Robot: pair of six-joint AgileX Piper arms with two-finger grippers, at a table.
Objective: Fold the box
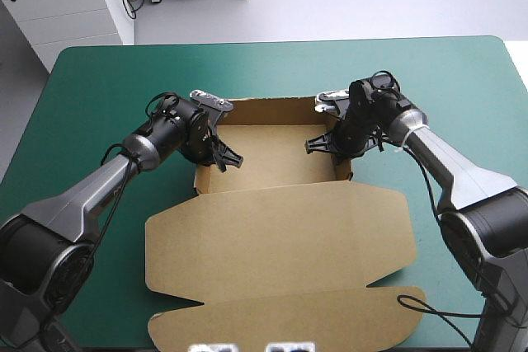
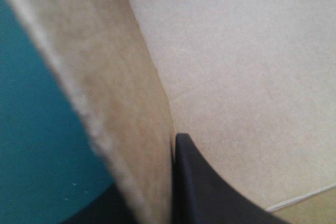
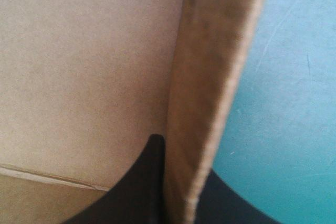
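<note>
The brown box (image 1: 272, 154) stands mid-table as an open tray with its walls raised. Its lid (image 1: 280, 237) lies flat toward the table's front edge. My left gripper (image 1: 221, 157) is shut on the tray's left wall. In the left wrist view that wall (image 2: 121, 103) runs between my fingers (image 2: 205, 192), one inside over the tray floor (image 2: 252, 77), the other mostly hidden outside. My right gripper (image 1: 326, 146) is shut on the right wall. The right wrist view shows this wall (image 3: 210, 77) pinched between the inner finger (image 3: 142, 182) and the outer one.
Bare teal-green cover (image 1: 91, 121) lies left of the tray, and more (image 1: 462, 88) lies right of it and behind it. The lid's front flap (image 1: 289, 323) reaches close to the table's front edge.
</note>
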